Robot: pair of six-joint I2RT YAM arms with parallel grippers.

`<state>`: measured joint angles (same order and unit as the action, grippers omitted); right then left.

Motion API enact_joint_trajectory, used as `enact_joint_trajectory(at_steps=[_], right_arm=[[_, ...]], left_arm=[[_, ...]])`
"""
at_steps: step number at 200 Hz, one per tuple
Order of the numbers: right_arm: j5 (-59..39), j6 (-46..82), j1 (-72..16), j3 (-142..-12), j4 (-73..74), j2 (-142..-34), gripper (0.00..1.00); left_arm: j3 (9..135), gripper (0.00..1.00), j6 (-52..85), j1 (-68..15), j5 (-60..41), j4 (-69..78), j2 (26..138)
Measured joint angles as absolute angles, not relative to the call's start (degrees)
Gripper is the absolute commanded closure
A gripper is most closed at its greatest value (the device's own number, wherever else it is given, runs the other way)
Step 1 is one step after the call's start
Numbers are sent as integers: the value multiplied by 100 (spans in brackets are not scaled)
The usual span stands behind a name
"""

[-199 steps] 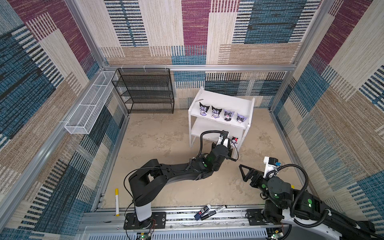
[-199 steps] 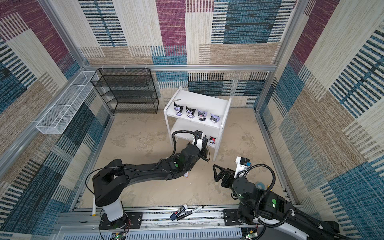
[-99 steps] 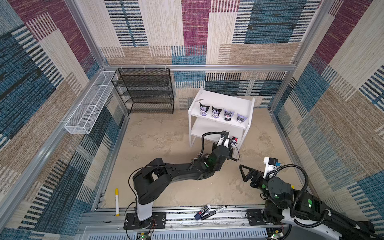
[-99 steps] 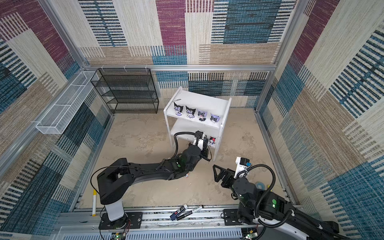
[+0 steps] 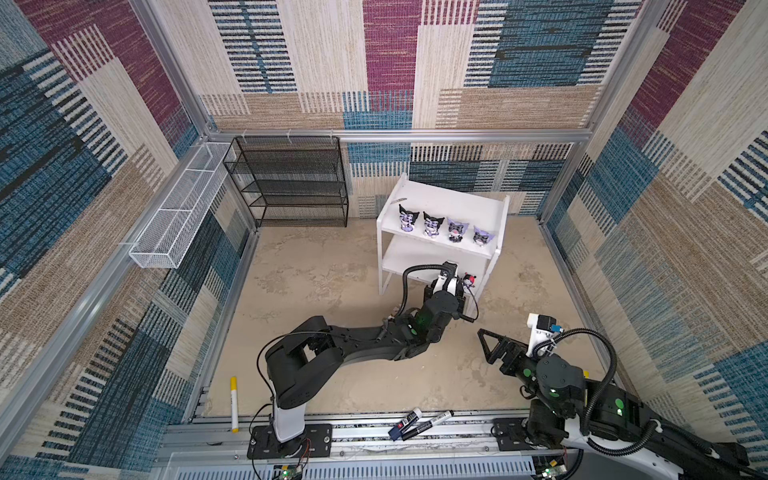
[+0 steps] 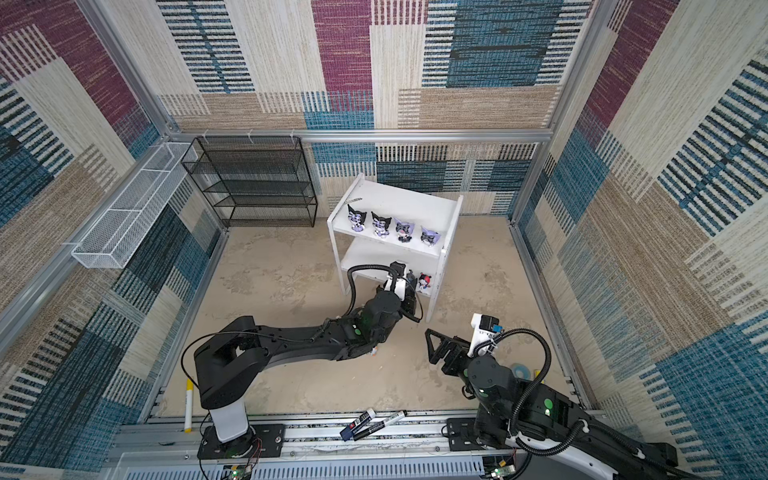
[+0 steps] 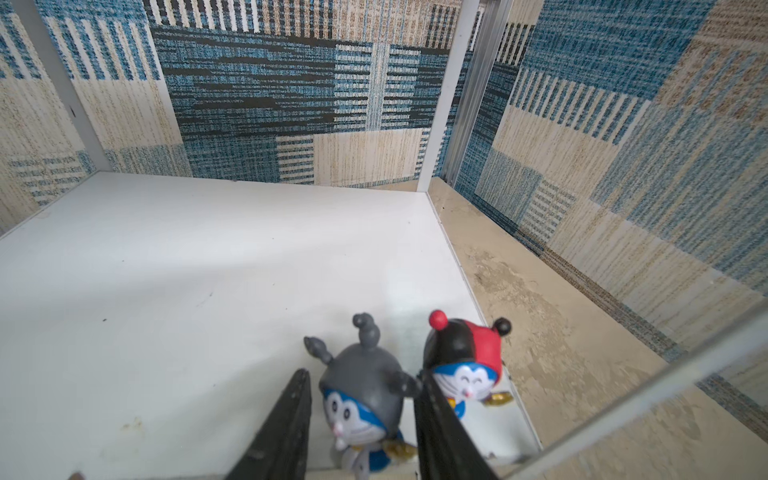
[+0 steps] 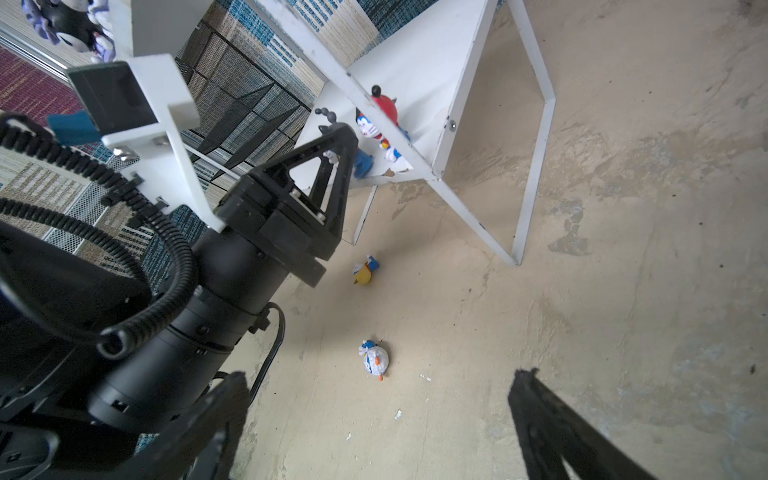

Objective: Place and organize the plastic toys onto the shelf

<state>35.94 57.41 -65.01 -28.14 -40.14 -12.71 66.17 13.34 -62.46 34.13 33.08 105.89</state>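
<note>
Grey-hatted figurine [image 7: 363, 399] stands on the shelf [image 7: 187, 270] inside your left gripper [image 7: 360, 374], jaws parted, red-hatted figurine [image 7: 465, 361] just beside; back straight out.

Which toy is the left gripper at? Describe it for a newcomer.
Find the white two-tier shelf; at the front right corner of its lower tier stand two blue cat figurines. Yours is the figurine in the gray horned hood, between the fingers of the left gripper; its neighbour wears a red-and-black hat.
</note>
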Motion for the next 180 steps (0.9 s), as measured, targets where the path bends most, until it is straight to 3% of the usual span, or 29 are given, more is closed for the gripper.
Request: enact_joint_trajectory(at_steps=[123,180], right_arm=[[3553,5669,-6501,-2801,-3983,-1258,0],[3524,5625,-6501,-2779,-3968,-1288,0]], left_arm=[[6007,29,1221,-6246,3411,3306,9706],[5468,28,1243,-5996,3249,3122,9032]])
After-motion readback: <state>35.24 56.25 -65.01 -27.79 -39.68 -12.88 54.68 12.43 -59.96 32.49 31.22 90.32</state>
